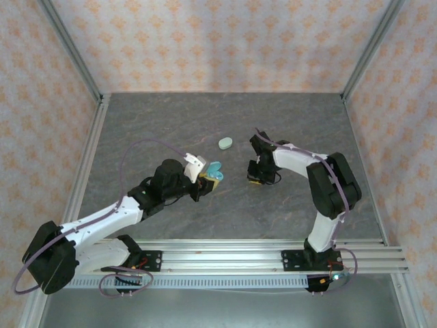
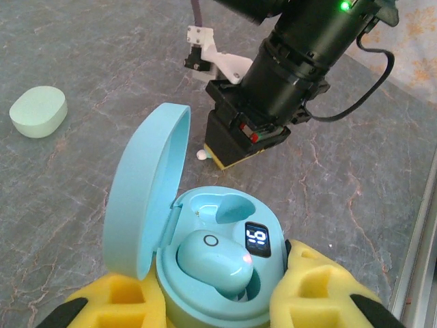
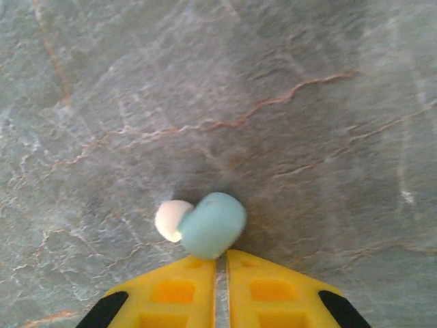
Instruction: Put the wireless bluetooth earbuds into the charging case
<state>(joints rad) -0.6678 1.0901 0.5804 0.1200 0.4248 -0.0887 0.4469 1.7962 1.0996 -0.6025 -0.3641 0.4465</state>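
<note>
My left gripper [image 2: 217, 294] is shut on the open pale blue charging case [image 2: 225, 273], its lid [image 2: 147, 195] tipped up to the left. One pale blue earbud [image 2: 215, 260] sits in the near well; the far well [image 2: 232, 208] is empty. In the top view this case [image 1: 215, 169] shows at my left gripper [image 1: 208, 179]. My right gripper [image 1: 256, 181] points down at the table just right of it. In the right wrist view its jaws [image 3: 221, 263] are almost together, with a second pale blue earbud [image 3: 213, 224] lying just in front of the tips. That earbud's whitish ear tip [image 3: 169, 220] pokes out to the left.
A closed mint-green case [image 1: 225, 143] lies on the grey table behind the two grippers, at the left of the left wrist view [image 2: 39, 111]. The right arm's black wrist [image 2: 293, 61] and cable are just beyond the open case, to its right. Aluminium rails [image 1: 239, 256] run along the near edge.
</note>
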